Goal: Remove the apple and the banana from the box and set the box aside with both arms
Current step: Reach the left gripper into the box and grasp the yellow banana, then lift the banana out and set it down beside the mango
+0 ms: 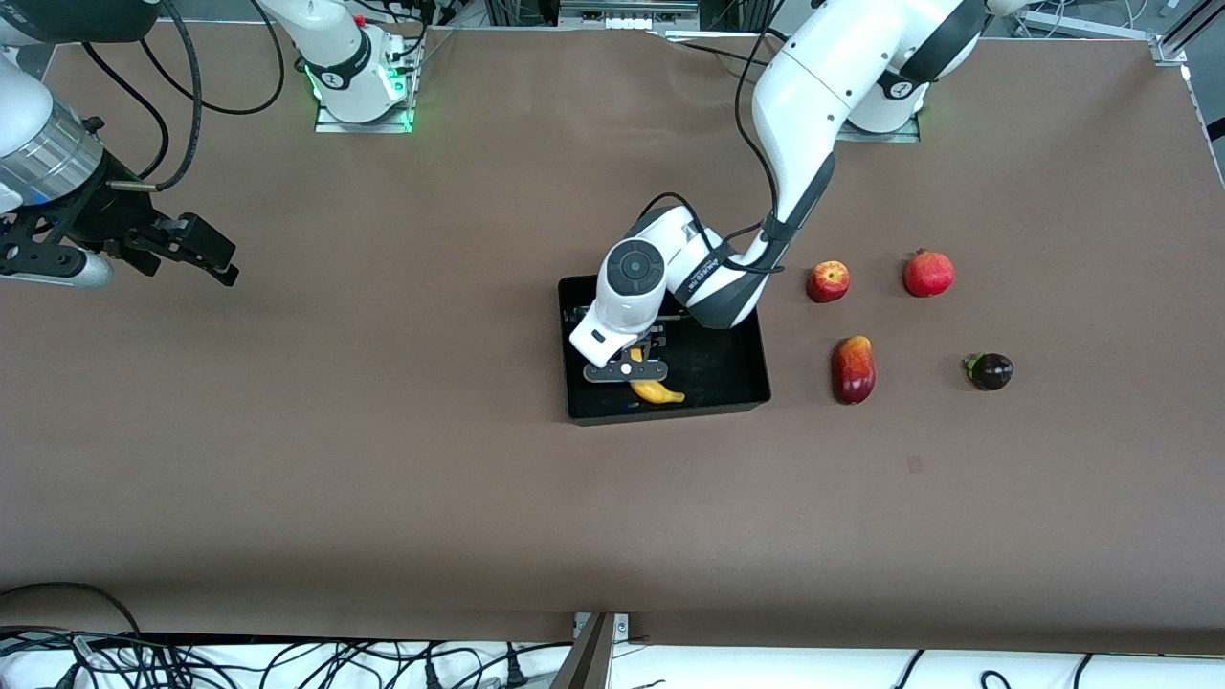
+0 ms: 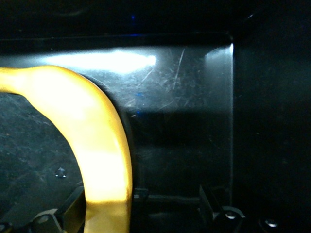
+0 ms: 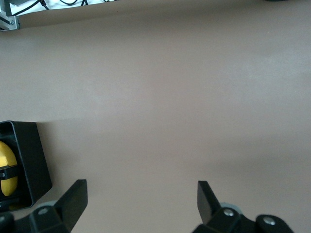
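Note:
The black box (image 1: 670,413) lies mid-table. The yellow banana (image 1: 658,391) lies in it, near the wall closest to the front camera. My left gripper (image 1: 639,375) is down inside the box right over the banana. In the left wrist view (image 2: 141,201) its fingers stand wide apart, and the banana (image 2: 92,131) runs between them close to one finger (image 2: 73,206), on the box floor (image 2: 180,92). The red-yellow apple (image 1: 828,281) sits on the table beside the box, toward the left arm's end. My right gripper (image 1: 215,256) hangs open and empty over bare table at the right arm's end.
A round red fruit (image 1: 928,274), an oblong red-yellow fruit (image 1: 854,369) and a small dark purple fruit (image 1: 991,371) lie near the apple. The right wrist view (image 3: 142,194) shows brown table, plus a corner of the box (image 3: 29,160) with the banana (image 3: 7,167).

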{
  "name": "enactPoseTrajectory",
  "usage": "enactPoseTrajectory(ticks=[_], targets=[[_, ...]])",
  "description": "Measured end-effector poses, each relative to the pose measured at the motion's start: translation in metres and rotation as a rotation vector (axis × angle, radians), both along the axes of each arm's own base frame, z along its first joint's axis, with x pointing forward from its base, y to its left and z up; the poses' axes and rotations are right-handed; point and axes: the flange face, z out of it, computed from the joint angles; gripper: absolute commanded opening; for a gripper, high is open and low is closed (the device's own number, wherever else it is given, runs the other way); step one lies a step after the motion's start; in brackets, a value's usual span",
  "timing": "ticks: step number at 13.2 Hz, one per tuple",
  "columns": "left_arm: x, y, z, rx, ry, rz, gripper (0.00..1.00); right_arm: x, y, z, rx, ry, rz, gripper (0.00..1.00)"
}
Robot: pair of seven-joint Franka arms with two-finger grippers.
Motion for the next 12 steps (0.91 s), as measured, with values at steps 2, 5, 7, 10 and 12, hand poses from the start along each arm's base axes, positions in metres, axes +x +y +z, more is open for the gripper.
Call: enactPoseTrajectory(ticks=[2, 5, 7, 10, 12], targets=[[0.002, 0.005, -0.005, 0.020, -0.008, -0.005, 0.44, 0.000, 0.000, 0.000, 0.000, 0.000, 0.000, 1.00], [0.001, 0.008, -0.015, 0.034, 0.003, -0.007, 0.00, 0.000, 0.000, 0.000, 0.000, 0.000, 0.000, 1.00], [0.003, 0.008, -0.009, 0.034, 0.001, -0.004, 0.00, 0.000, 0.000, 0.000, 0.000, 0.000, 0.000, 1.00], [0.008, 0.020, 0.011, 0.083, 0.041, 0.006, 0.00, 0.000, 0.000, 0.000, 0.000, 0.000, 0.000, 1.00], [0.019, 0.034, 0.051, 0.113, 0.055, 0.025, 0.00, 0.000, 0.000, 0.000, 0.000, 0.000, 0.000, 1.00]])
